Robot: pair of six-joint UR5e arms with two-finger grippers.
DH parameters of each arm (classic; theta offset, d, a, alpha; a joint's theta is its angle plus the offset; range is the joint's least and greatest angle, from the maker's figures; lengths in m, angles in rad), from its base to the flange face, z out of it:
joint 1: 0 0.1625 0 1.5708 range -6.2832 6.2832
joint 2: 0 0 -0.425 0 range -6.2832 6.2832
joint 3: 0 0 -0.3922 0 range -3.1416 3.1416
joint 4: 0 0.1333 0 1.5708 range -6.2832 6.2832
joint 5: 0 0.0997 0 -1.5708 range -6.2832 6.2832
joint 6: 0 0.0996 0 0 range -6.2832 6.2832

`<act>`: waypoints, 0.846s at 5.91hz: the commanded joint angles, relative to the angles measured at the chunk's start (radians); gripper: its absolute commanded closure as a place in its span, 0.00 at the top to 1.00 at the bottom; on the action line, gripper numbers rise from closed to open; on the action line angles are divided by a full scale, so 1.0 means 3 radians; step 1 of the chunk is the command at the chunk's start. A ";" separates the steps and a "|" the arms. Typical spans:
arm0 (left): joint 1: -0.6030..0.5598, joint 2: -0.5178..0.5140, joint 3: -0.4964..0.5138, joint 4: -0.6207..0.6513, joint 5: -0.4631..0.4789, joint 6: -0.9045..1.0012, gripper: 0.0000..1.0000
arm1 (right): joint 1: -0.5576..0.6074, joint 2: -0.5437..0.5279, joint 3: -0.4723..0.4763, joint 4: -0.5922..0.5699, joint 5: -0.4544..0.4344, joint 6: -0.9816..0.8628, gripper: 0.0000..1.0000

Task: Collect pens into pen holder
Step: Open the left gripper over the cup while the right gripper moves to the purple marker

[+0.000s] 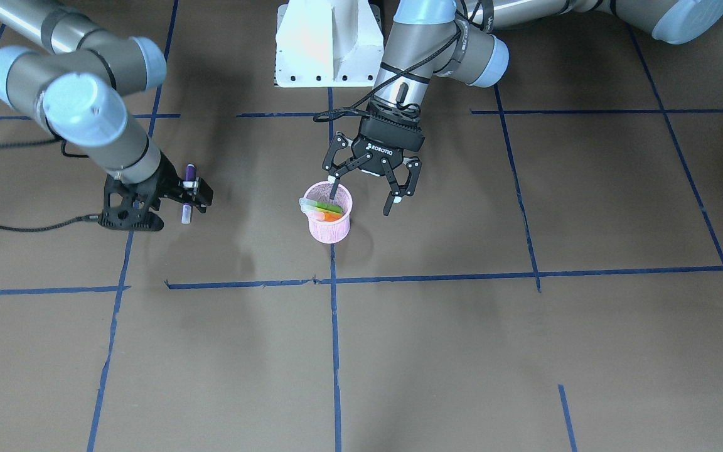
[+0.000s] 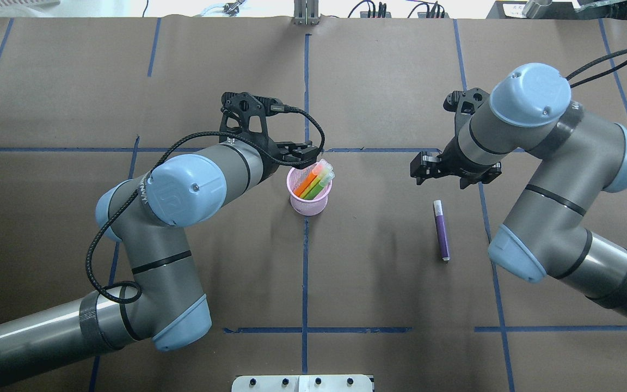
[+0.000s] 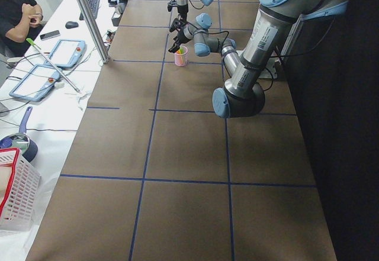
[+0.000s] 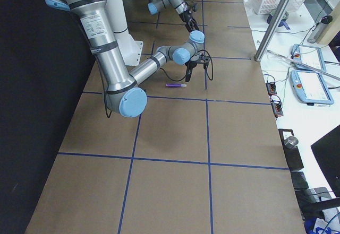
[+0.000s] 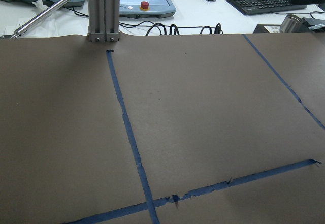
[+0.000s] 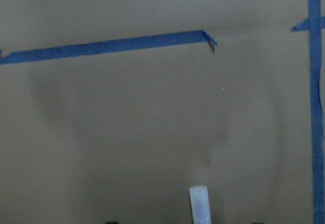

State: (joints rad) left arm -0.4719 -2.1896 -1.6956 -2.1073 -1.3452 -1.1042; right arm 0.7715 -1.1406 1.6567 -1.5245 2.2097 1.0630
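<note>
The pink mesh pen holder (image 1: 330,227) stands upright near the table's middle; it also shows in the overhead view (image 2: 308,202). The orange pen (image 2: 306,186) and the green pen (image 2: 319,182) lean inside it with their pale caps up. My left gripper (image 1: 363,194) is open and empty just above the holder, one finger over its rim. The purple pen (image 2: 442,231) lies flat on the table. My right gripper (image 2: 455,170) is open and hovers over the pen's pale cap end (image 6: 199,203), apart from it.
Blue tape lines (image 2: 305,261) divide the brown table cover. The white robot base (image 1: 327,44) stands at the table's edge. Tablets, a keyboard and cables (image 5: 152,5) lie beyond the far edge, where a metal post (image 5: 104,10) stands.
</note>
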 commanded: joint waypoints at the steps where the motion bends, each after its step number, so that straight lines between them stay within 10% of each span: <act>1: 0.0003 0.0012 -0.0003 -0.0006 0.0000 -0.0057 1.00 | -0.0025 0.0044 -0.0296 -0.0006 0.0222 -0.0107 0.90; 5: -0.0007 0.0048 -0.0065 -0.0006 0.0000 -0.0062 1.00 | -0.0173 -0.0068 -0.0266 0.0009 0.0248 -0.0107 0.77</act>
State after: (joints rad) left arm -0.4734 -2.1780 -1.7112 -2.1093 -1.3453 -1.1228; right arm 0.7270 -1.1476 1.5748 -1.5242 2.2832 1.0309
